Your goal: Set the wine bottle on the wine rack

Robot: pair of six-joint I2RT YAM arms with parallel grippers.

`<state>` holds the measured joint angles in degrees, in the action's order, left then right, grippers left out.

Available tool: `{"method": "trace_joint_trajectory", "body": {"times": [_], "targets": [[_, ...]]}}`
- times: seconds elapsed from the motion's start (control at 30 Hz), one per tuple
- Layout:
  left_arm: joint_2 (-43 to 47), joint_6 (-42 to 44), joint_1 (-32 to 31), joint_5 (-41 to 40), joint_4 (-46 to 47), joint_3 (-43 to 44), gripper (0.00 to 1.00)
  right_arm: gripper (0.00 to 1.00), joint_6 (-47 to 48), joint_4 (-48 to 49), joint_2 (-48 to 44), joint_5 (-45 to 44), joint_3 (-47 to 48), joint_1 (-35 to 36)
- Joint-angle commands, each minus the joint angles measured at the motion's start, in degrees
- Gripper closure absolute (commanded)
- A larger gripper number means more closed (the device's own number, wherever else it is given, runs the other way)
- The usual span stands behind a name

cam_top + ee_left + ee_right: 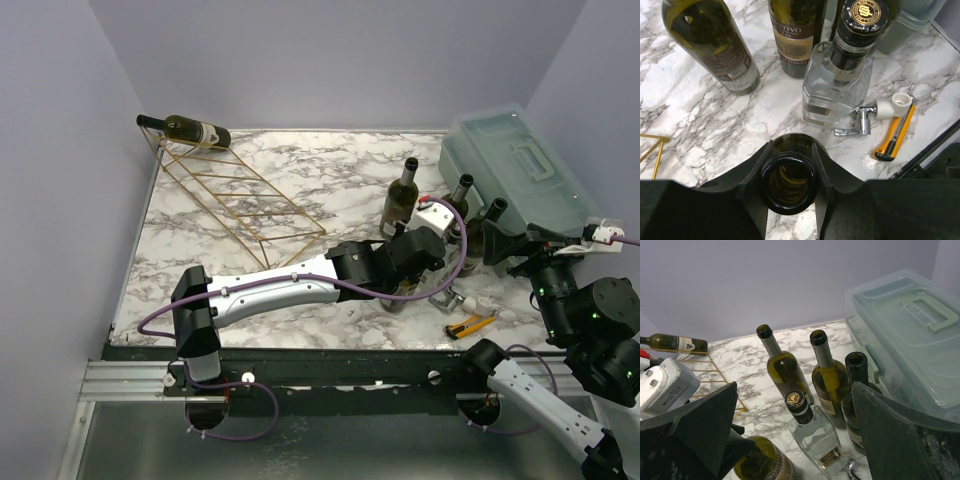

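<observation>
My left gripper (788, 165) is shut on the neck of an upright dark green wine bottle (788, 182), one finger on each side just below its open mouth. In the top view this gripper (412, 262) is at the table's front right, with the bottle (404, 292) standing under it. The bottle's shoulder also shows in the right wrist view (760, 465). The gold wire wine rack (240, 200) stands at the far left, with one bottle (190, 130) lying on its far end. My right gripper (795, 390) is open and empty, above the bottle group (508, 245).
Three upright green bottles (403, 200) (458, 215) (495, 225) stand just beyond the held one. A clear square bottle with a black cap (837, 82) is close beside it. A yellow utility knife (470, 325) and a metal stopper (860, 122) lie at the front right. A translucent lidded box (520, 170) fills the right edge.
</observation>
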<state>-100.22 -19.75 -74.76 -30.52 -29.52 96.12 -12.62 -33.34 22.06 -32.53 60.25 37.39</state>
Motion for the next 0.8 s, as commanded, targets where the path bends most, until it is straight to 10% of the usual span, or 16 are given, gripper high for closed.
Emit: {"method": "trace_joint_trajectory", "body": {"times": [0.0,0.77], "targets": [[0.0,1.2,-0.3,-2.0,-0.8,2.1,0.68,0.00,-0.4,-1.8,-0.6,-0.5,-0.5,-0.2],[4.1,8.2,6.4,-2.1,-0.8,6.2,1.00,0.00,0.8,5.4,3.3,-1.6,-3.1,-0.2]]}}
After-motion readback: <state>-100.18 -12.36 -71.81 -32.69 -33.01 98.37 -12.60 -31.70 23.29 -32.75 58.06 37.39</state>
